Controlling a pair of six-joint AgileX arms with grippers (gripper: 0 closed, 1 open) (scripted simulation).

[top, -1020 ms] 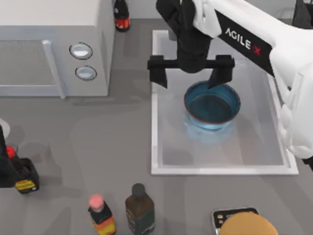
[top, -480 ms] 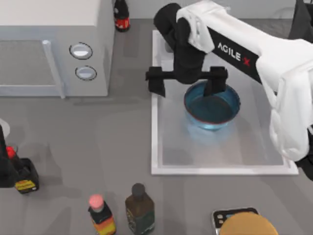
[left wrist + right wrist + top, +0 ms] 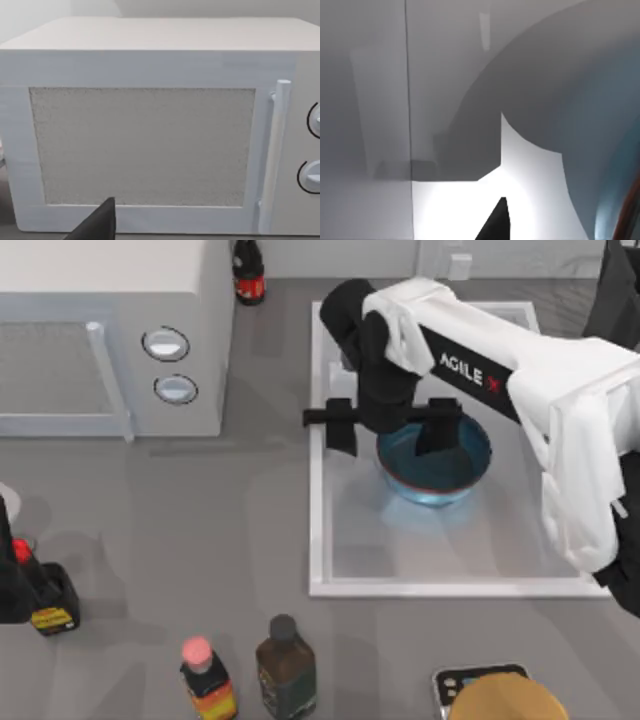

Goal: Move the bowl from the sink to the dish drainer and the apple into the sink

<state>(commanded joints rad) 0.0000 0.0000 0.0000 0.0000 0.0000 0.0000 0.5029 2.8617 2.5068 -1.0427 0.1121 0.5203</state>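
The translucent blue bowl (image 3: pixel 440 462) with a thin red rim sits in the white sink (image 3: pixel 316 540), towards its back half. My right gripper (image 3: pixel 390 432) hangs open over the bowl's left edge. One finger (image 3: pixel 438 432) dips inside the bowl, and the other (image 3: pixel 340 432) stands outside it by the sink's left rim. The right wrist view shows the sink floor, the bowl's blue wall (image 3: pixel 615 165) and one dark fingertip (image 3: pixel 495 225). The apple and the dish drainer are out of view. My left arm (image 3: pixel 8 570) is parked at the table's left edge, and its wrist view shows one fingertip (image 3: pixel 97 222).
A white microwave (image 3: pixel 100 340) fills the back left and also faces the left wrist camera (image 3: pixel 150 150). Bottles stand at the back (image 3: pixel 248 275), the left (image 3: pixel 50 610) and the front (image 3: pixel 285 665). A tan-orange round thing (image 3: pixel 505 700) sits front right. A dark shape (image 3: pixel 620 290) stands back right.
My right gripper has dropped lower over the sink and drawn slightly nearer the front. One finger now reaches into the bowl. The bowl and the left arm have not moved.
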